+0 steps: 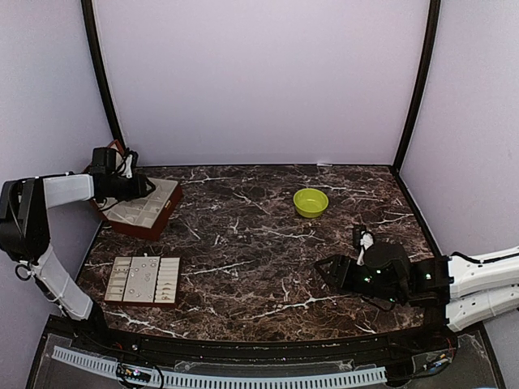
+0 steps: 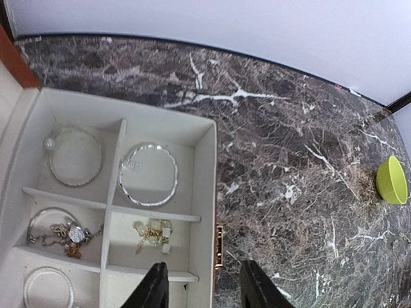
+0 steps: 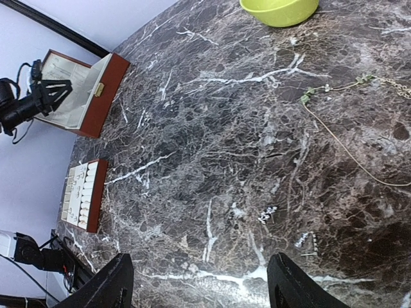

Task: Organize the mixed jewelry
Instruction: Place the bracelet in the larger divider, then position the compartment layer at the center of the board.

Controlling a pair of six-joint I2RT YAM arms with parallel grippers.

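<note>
My left gripper (image 2: 201,292): fingers parted to a middling gap with nothing between them. It hangs over the box wall, just by the brass clasp (image 2: 219,247).
My right gripper (image 3: 200,285): spread wide and empty, low over the table (image 1: 243,235) on its right side, well apart from the box.
Box (image 1: 154,212): reddish-brown, lid open, at the far left of the table. Its cream lining is split into compartments.
Jewelry (image 2: 153,234) in the box: two silvery bangles (image 2: 149,174) lie flat, one to a compartment in the far row, and the left one carries a pale bead. The next row holds a tangle of chain and some gold-toned bits. Another ring-shaped piece is cut off by the edge of the left wrist view.
Jewelry on the table: a thin chain (image 3: 347,151) lies loose ahead of my right gripper, and small pale pieces (image 3: 268,213) lie nearer my fingers.
Tray (image 1: 144,279): cream, flat, at the near left, apart from the box. Pale specks sit in it, too small for me to tell what they are.
Bowl (image 1: 310,202): yellow-green, upright, toward the far right, just beyond the chain.
</note>
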